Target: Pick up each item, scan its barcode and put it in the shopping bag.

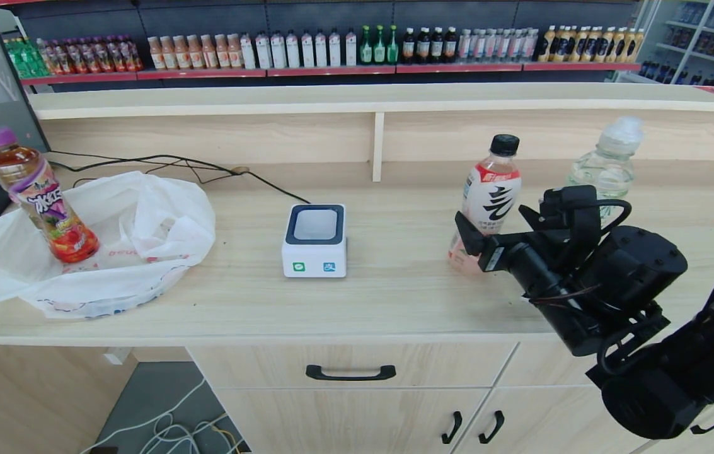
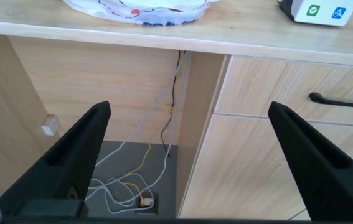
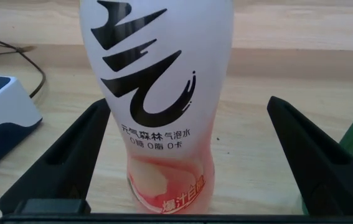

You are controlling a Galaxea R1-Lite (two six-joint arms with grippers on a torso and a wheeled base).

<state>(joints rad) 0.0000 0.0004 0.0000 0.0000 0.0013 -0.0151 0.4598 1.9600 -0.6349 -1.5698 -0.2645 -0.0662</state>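
A white and pink drink bottle with a black cap stands upright on the right of the wooden counter. My right gripper is open around its lower body. In the right wrist view the bottle stands between the two fingers with a gap on each side. A tea bottle with a purple cap stands in the white shopping bag at the left. The white barcode scanner sits mid-counter. My left gripper is open and holds nothing, below the counter's front edge.
A clear water bottle stands behind the right gripper. A black cable runs along the back of the counter. Drawers with black handles sit below, and loose cables lie on the floor under the left side.
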